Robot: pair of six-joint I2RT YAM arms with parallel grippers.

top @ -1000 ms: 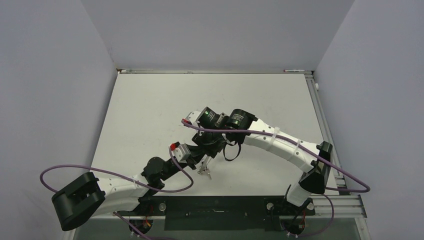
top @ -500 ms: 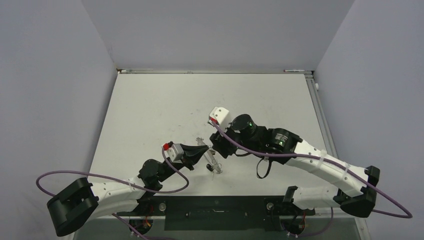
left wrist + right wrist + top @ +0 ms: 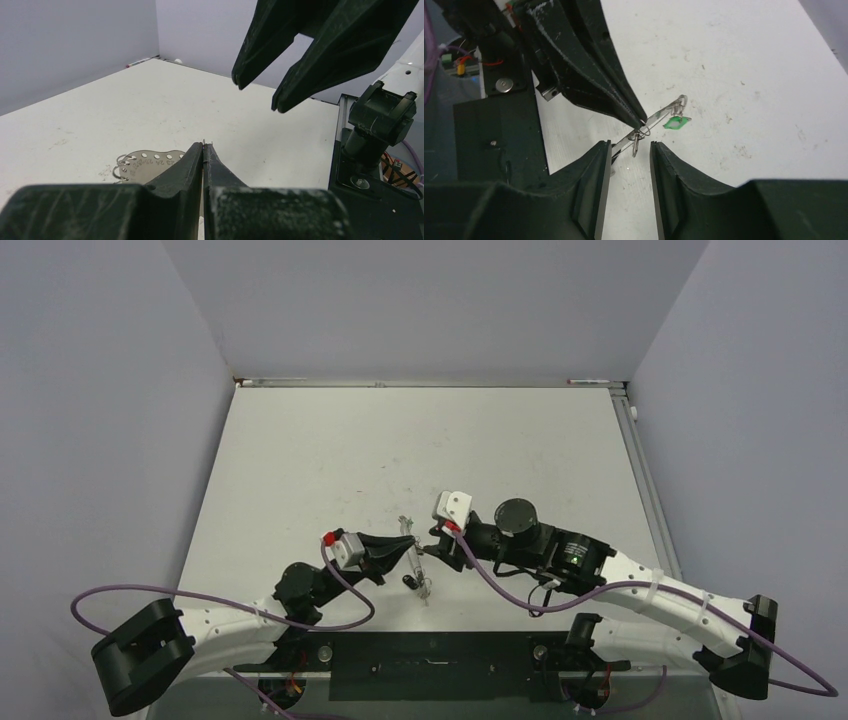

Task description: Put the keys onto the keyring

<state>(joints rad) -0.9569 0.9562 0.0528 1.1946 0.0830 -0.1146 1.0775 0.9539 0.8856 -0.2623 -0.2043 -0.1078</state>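
Two arms stretched low, tips near: left claw (image 3: 204,146) pinching keyring (image 3: 643,131), right claw (image 3: 629,148) spread close by.

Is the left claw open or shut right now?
Shut: the left claw has its fingertips pressed together, pinching a small wire ring.

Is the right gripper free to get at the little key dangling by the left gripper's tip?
Probably yes. The right gripper is open, the key shows between its fingers, and nothing lies in between. The left gripper, shut on the keyring, crowds close beside it, so room is tight.
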